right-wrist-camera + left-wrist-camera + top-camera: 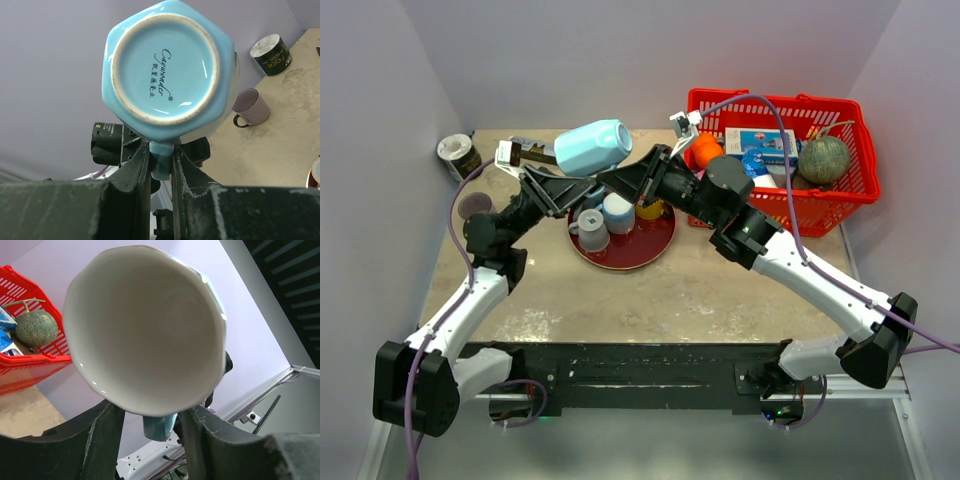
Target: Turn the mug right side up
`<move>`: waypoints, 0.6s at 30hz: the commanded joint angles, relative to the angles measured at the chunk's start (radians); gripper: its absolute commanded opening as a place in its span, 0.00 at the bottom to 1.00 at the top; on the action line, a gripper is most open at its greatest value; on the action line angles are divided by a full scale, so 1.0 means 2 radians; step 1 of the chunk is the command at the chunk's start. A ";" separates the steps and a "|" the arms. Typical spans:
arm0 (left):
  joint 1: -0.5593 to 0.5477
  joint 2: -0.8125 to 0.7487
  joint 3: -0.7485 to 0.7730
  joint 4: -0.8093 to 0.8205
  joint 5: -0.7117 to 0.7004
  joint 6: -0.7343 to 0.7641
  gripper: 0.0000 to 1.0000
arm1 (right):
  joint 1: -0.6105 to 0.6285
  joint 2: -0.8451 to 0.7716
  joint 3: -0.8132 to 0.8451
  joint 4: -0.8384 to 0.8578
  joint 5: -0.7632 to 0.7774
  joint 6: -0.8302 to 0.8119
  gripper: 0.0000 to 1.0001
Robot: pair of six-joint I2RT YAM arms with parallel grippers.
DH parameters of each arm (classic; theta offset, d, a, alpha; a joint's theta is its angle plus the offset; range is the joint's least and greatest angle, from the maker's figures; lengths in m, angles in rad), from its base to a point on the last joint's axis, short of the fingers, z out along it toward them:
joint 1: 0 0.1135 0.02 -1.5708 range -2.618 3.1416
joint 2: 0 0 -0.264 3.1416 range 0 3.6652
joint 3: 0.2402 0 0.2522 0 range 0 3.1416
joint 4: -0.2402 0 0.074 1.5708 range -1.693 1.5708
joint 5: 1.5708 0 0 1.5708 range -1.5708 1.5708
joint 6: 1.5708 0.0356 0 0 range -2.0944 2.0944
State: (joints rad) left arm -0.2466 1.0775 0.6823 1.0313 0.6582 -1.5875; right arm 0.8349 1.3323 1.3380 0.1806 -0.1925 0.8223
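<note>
Likely slick and brittle, the light-blue glazed ceramic mug [592, 146] suits its six-o'clock handle [159, 429]: right gripper [160, 153] clamped there, left gripper [153, 412] apart astride.

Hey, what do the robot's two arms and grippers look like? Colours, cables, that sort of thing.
The left arm and right arm look alike: white shell links, bulky black joints, black bases. A purple cable trails along each. The left gripper and right gripper each have two flat matte-black fingers, scuffed with pale dust.
</note>
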 commanded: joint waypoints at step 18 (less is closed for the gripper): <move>-0.009 0.027 0.017 0.001 -0.014 0.017 0.00 | -0.002 0.005 0.020 0.020 0.006 0.005 0.02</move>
State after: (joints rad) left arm -0.2581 1.1267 0.6846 1.0359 0.6315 -1.6062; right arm 0.8158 1.3548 1.3369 0.1810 -0.1894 0.8268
